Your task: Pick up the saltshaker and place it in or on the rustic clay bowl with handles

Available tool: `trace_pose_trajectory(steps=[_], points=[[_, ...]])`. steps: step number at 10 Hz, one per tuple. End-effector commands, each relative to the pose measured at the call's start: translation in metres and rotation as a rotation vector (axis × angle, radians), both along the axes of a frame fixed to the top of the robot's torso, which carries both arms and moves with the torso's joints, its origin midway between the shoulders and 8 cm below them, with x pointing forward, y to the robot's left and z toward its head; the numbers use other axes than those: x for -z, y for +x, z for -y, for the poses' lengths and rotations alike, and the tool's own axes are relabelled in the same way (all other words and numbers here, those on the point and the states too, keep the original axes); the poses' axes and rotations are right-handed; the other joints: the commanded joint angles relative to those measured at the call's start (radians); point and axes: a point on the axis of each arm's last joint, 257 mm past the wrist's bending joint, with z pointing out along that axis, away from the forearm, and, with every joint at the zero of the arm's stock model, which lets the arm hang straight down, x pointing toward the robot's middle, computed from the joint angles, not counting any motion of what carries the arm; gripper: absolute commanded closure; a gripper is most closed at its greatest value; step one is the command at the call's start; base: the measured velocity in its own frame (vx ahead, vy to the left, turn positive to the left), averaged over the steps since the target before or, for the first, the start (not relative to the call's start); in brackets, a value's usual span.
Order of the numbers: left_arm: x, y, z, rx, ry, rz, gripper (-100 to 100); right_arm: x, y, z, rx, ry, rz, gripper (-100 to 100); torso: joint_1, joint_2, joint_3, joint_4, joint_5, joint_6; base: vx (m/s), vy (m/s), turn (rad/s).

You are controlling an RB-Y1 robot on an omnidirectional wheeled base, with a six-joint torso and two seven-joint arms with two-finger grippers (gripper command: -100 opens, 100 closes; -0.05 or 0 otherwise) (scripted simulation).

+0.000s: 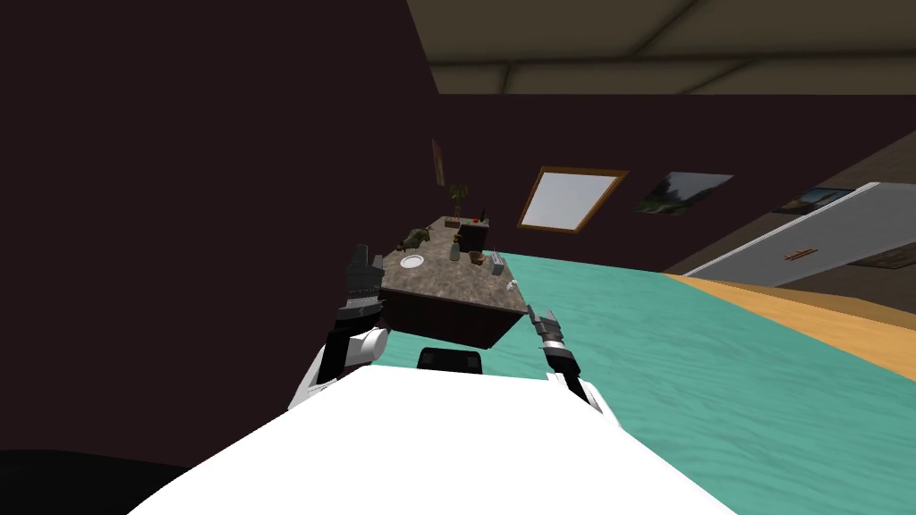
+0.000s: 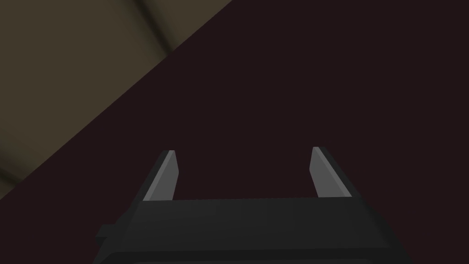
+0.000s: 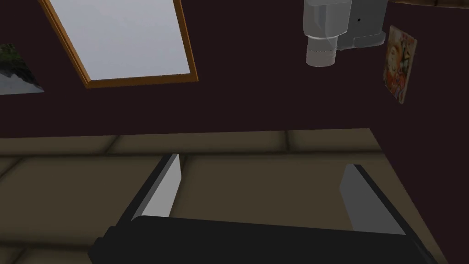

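Saltshaker, as best I can tell the small white piece (image 1: 454, 251), stands on the dark stone-topped desk (image 1: 447, 284) just right of my 12 o'clock, well apart from me. The little brown clay bowl (image 1: 477, 258) sits farther back, to its left. My left hand (image 1: 368, 257) and right hand (image 1: 540, 315) are empty, fingers apart (both aimed upward). I'd drive straight in first, keeping the shaker a little to the right, then lower one hand.
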Motion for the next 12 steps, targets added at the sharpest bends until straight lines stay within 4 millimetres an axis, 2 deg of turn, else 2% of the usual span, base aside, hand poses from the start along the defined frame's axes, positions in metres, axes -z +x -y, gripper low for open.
trace_pose_trajectory(steps=[1,8,12], points=[[0.000,0.000,0.000,0.000,0.000,0.000,0,0.010,0.003,0.009,0.016,-0.048,-0.028,-100,0.000,0.000,0.000,0.000,0.000,0.000,0.026,0.053,0.025],[0.000,0.000,0.000,0.000,0.000,0.000,0,0.035,0.025,0.039,0.057,-0.237,-0.113,-100,0.000,-0.001,-0.001,0.000,0.000,0.000,0.030,0.062,0.057],[0.000,0.000,0.000,0.000,0.000,0.000,0,0.038,0.038,0.059,0.069,-0.341,-0.149,-100,-0.001,-0.002,-0.001,0.000,0.000,0.000,0.046,0.050,0.064]])
